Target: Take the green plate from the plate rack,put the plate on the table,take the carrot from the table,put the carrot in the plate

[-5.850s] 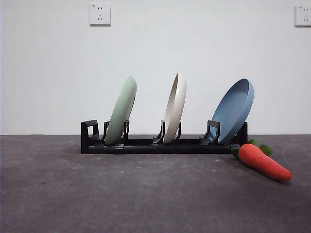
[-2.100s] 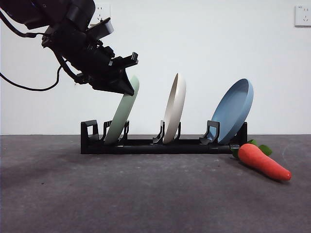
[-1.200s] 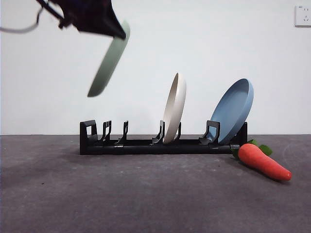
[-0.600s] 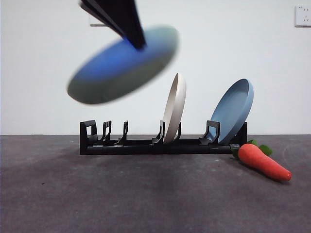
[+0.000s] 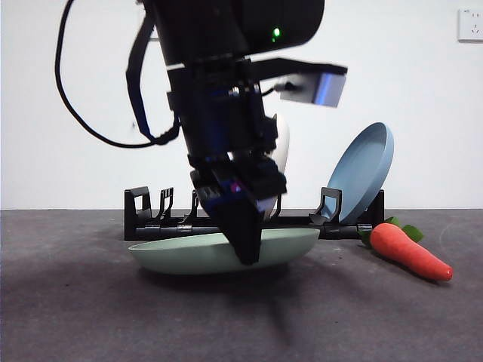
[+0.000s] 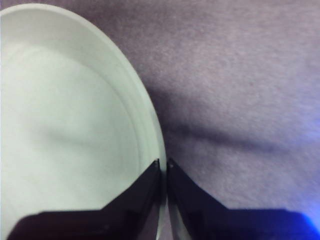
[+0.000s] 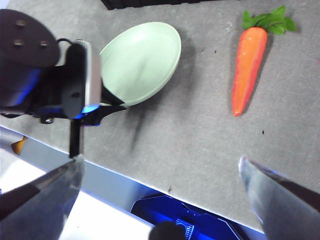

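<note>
Green plate (image 5: 181, 255) lies flat before rack (image 5: 151, 219); carrot (image 5: 411, 251) beside.

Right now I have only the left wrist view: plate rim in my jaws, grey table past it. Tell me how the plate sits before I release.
Observer: In the front view the green plate lies almost flat, low in front of the plate rack, with the left gripper pinching its rim. Whether it touches the table I cannot tell.
Operator: Locate the carrot.
Observer: The carrot lies on the table, apart from the plate, by the rack's end that holds the blue plate.
Operator: Report the other arm.
Observer: The right gripper hangs open above the table, holding nothing.
</note>
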Controlling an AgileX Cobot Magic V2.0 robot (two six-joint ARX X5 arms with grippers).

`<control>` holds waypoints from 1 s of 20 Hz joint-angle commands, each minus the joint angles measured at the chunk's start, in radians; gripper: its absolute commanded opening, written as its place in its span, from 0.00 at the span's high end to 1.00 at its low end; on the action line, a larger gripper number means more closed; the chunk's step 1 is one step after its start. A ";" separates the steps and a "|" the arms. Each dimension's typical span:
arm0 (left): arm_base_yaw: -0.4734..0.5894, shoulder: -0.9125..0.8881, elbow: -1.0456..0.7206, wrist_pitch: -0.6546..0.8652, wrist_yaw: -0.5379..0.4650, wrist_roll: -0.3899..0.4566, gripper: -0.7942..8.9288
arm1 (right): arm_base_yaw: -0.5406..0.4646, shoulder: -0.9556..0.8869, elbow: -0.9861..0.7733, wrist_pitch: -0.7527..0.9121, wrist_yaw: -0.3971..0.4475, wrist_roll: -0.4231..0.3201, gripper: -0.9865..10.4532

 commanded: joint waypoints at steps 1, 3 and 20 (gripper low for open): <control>-0.005 0.023 0.001 0.005 0.010 0.002 0.93 | 0.001 0.010 0.003 0.009 0.000 -0.009 0.44; -0.006 0.023 0.001 0.003 0.027 -0.030 0.91 | 0.001 0.028 0.003 0.028 0.003 -0.009 0.44; -0.006 -0.402 0.001 -0.041 0.204 -0.383 0.68 | 0.063 0.652 0.003 0.532 0.179 0.022 0.45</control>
